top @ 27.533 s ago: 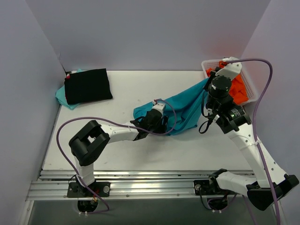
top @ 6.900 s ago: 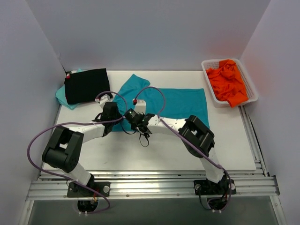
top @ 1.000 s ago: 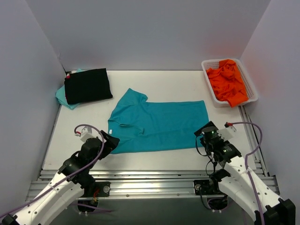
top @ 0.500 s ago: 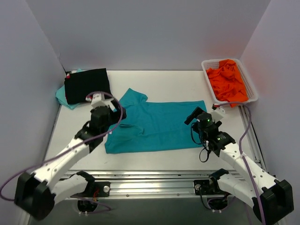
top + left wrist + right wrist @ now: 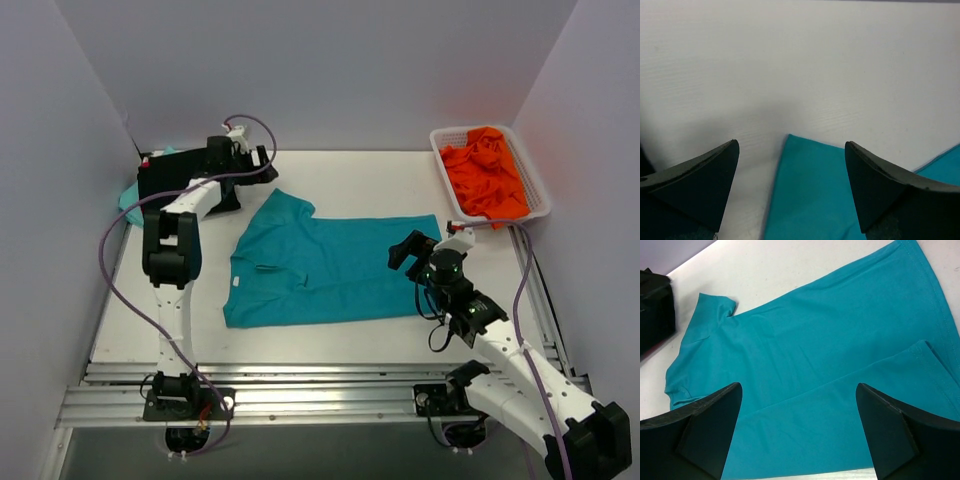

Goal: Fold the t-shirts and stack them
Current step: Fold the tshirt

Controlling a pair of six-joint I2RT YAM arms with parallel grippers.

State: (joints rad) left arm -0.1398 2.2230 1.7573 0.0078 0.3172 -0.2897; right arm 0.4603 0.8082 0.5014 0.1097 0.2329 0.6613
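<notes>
Two teal shirts show: one spread flat mid-table point(image 5: 330, 270), one point(image 5: 130, 205) peeking out under the single black shirt point(image 5: 185, 185) folded at the far left corner. Orange cloth point(image 5: 485, 175) fills the one white basket point(image 5: 535, 185) at the far right; how many orange shirts make up that heap cannot be told, as they lie bunched together. Two arms stand on one table point(image 5: 370, 180), each with one gripper: the left gripper point(image 5: 262, 165) and the right gripper point(image 5: 408, 248), two fingers apiece, so four fingers in all. Two purple cables run along the arms, one on each
</notes>
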